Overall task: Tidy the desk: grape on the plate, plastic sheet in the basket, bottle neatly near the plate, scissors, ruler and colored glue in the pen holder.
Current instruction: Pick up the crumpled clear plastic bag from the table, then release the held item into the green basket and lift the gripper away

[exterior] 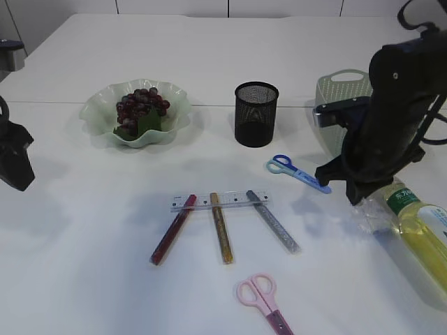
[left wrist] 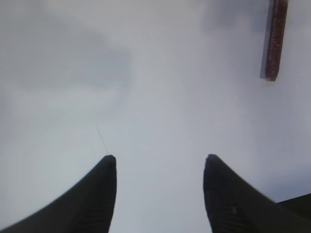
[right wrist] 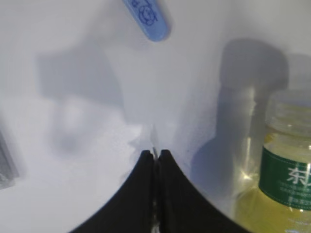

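Between right fingers [right wrist: 146,160]: plastic sheet [right wrist: 146,138]

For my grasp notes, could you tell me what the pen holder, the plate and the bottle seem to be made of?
Pen holder: black metal mesh, probably; the wall is finely perforated.
Plate: pale green, glossy, wavy-rimmed; glass or plastic, unclear.
Bottle: clear plastic, apparently; yellowish liquid shows through, with a green label.

Exterior: front, chest height, slanting down over whole counter [exterior: 209,49].
Left wrist: close, facing down; shares red glue [left wrist: 274,39] with exterior.
Right wrist: very close, low; shares bottle [right wrist: 286,160], blue scissors [right wrist: 148,19].
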`<action>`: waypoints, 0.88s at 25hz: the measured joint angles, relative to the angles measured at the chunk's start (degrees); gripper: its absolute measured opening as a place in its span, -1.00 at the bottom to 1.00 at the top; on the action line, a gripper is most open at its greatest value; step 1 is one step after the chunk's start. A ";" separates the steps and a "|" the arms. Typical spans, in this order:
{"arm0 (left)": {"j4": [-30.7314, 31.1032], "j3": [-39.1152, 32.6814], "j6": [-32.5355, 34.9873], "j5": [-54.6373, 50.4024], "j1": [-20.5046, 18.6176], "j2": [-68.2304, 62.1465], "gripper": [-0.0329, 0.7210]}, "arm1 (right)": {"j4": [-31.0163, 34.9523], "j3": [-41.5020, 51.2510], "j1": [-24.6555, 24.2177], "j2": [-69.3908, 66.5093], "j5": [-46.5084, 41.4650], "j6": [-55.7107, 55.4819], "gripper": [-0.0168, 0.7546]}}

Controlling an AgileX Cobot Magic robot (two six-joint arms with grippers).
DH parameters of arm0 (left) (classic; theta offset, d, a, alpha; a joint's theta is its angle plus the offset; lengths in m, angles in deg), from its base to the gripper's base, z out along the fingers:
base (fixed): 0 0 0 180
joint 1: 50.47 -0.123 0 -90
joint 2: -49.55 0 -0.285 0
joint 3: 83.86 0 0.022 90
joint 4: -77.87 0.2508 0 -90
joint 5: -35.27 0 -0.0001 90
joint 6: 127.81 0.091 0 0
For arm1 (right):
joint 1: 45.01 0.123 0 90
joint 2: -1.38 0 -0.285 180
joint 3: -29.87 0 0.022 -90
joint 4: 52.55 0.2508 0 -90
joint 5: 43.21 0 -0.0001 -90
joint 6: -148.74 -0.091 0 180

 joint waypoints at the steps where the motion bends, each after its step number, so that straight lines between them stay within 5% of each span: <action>1: 0.00 -0.51 0.00 0.21 0.00 0.00 0.18 | 0.00 -0.35 0.00 0.83 -0.16 0.24 -0.92; 10: -0.13 -1.18 0.05 1.17 0.00 0.00 0.18 | 0.11 -14.99 -1.60 6.64 -3.97 2.20 -0.92; 22: -0.13 -1.18 0.13 1.27 0.00 0.00 0.16 | 0.84 -25.02 -11.80 1.85 0.02 1.38 -0.92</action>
